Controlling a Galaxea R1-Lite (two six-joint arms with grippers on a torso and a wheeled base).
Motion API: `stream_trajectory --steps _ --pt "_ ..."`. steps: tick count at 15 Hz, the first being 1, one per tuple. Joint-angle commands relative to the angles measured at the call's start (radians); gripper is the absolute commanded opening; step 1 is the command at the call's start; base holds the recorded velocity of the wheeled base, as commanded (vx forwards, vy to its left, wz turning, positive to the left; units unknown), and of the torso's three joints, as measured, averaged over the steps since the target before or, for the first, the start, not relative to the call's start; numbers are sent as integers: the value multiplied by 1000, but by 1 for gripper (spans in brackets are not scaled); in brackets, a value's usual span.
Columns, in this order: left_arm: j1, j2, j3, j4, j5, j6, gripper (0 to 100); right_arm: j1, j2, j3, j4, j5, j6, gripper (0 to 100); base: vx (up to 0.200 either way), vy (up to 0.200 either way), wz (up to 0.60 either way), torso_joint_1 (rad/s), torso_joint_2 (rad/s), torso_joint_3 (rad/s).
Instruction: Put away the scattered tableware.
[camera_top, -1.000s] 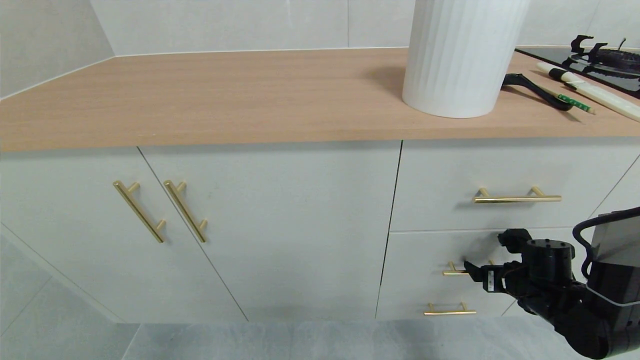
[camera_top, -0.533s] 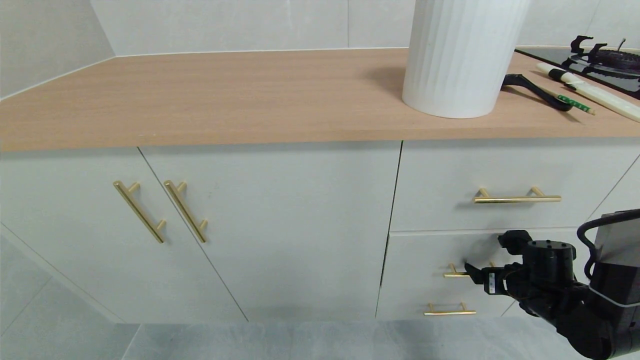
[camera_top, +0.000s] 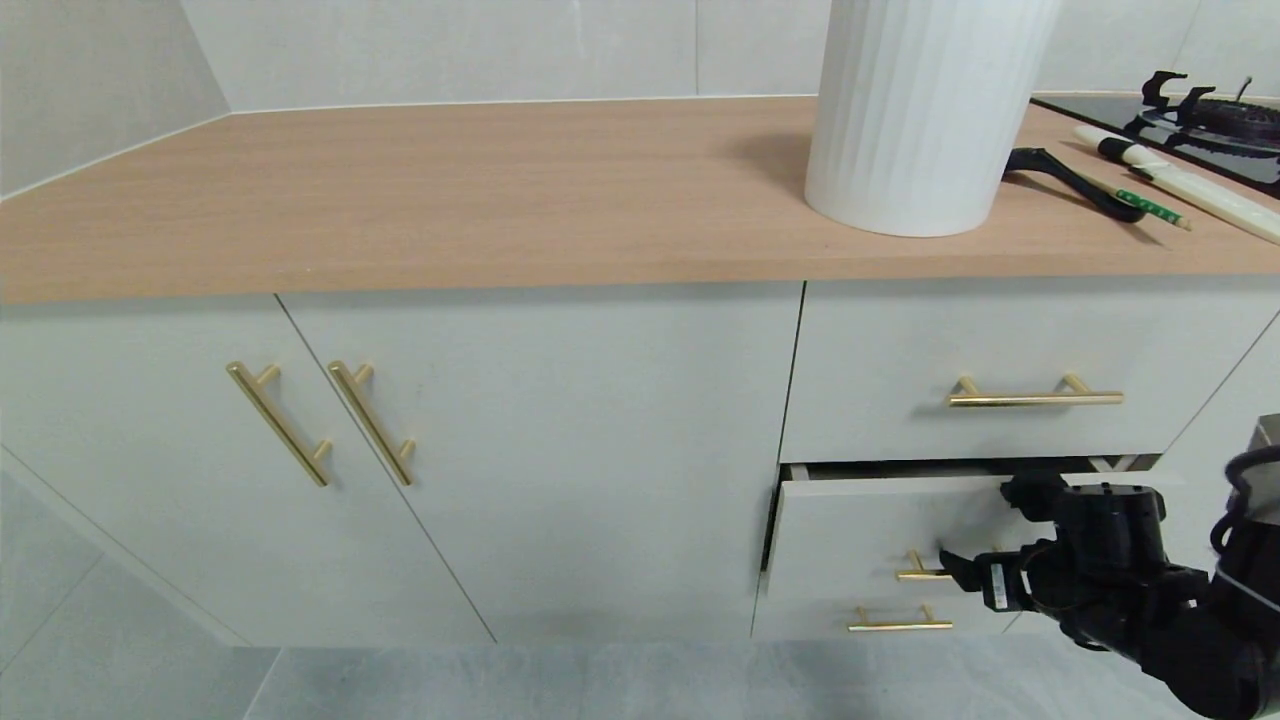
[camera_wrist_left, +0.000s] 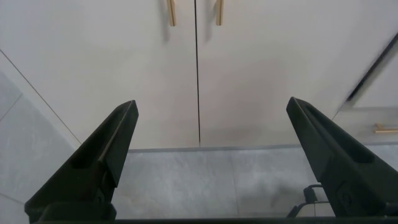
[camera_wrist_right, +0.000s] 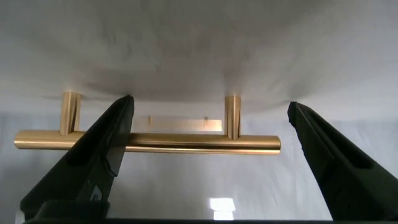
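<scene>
Right hand, fingers apart, at the handle of the slightly open drawer; left hand spread too.

Wooden counter — on it stands a white ribbed canister; just beside that lie a black spoon, a green-banded stick and a cream utensil — hob at its right end.

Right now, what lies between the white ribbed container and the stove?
In the head view: a black utensil, a thin green-marked stick and a long white utensil, on the counter.
</scene>
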Motion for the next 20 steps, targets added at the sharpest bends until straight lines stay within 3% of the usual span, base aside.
stream_trajectory --steps 1,6,8,12,20 --pt "0 2 0 0 0 0 100 15 -273 -8 254 40 -7 100 0 0 0 0 0 0" --pt "0 0 0 0 0 0 100 97 -753 -187 865 53 -5 100 0 0 0 0 0 0" --pt "0 2 0 0 0 0 100 104 -840 -232 940 52 -4 100 0 0 0 0 0 0" --pt "0 2 0 0 0 -1 100 100 -748 -232 886 49 29 100 0 0 0 0 0 0" --pt "0 2 0 0 0 0 100 101 -442 -155 524 -37 85 100 0 0 0 0 0 0"
